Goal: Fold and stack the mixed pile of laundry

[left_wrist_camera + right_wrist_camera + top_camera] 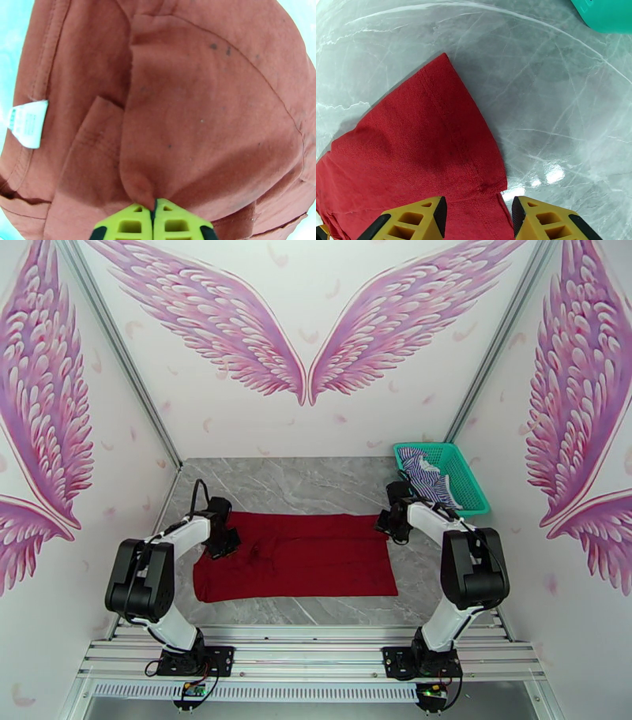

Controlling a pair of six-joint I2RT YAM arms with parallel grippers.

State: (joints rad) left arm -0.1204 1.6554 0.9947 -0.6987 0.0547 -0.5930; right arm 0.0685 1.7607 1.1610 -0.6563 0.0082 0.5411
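Note:
The dark red T-shirt (pixel 304 554) lies partly folded on the grey marble table. My left gripper (pixel 221 549) sits at its left edge; the left wrist view has its yellow-green fingertips (pixel 154 209) pressed together, pinching a fold of the red T-shirt (pixel 189 126), whose white care label (pixel 27 122) hangs at the left. At the shirt's far right corner my right gripper (pixel 387 524) stands open, a hemmed corner of the red T-shirt (pixel 434 158) lying between its yellow fingers (pixel 414 221). The blue-and-white striped shirt (pixel 426 477) is bunched in the basket.
A teal plastic mesh basket (pixel 462 469) stands at the table's back right, its corner (pixel 608 15) just beyond my right gripper. White walls with pink wing paintings enclose the table. Bare marble (pixel 300 485) lies behind the red shirt and in front of it.

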